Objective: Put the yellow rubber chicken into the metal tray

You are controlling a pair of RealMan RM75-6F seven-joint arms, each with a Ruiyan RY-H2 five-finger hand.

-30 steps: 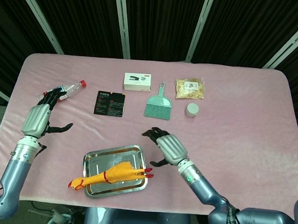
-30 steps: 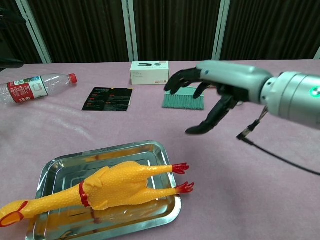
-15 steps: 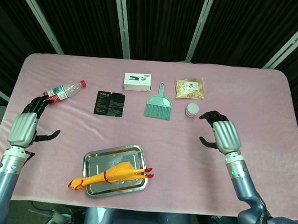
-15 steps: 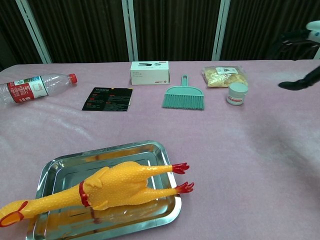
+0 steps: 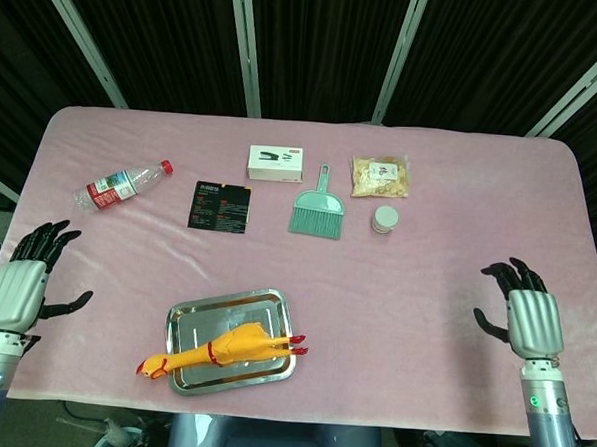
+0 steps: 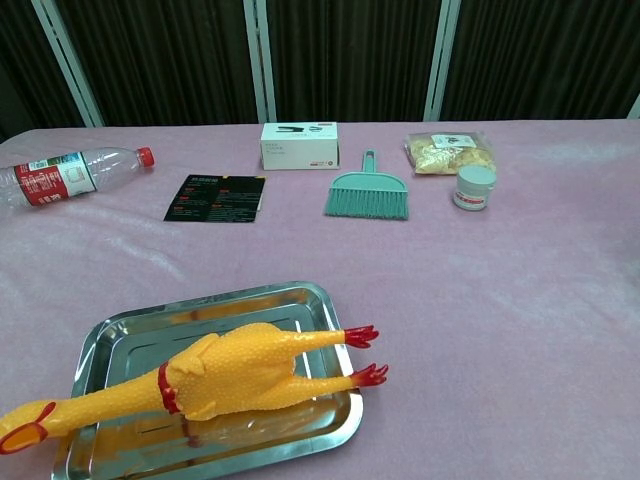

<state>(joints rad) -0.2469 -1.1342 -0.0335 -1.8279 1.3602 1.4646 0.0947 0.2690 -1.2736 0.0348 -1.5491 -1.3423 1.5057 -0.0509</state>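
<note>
chicken: we see the yellow rubber chicken [image 6: 235, 375] lying across the metal tray [image 6: 300, 302], head overhanging its 8 o'clock rim | hands: left hand [image 5: 17, 287] and right hand [image 5: 531, 318] empty, fingers spread | risk: we judge the overhanging head could tip it out.

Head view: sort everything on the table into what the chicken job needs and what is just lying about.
Job: yellow rubber chicken, metal tray.

Lying about: water bottle, black card, white box, teal brush, snack bag, small white jar.
</note>
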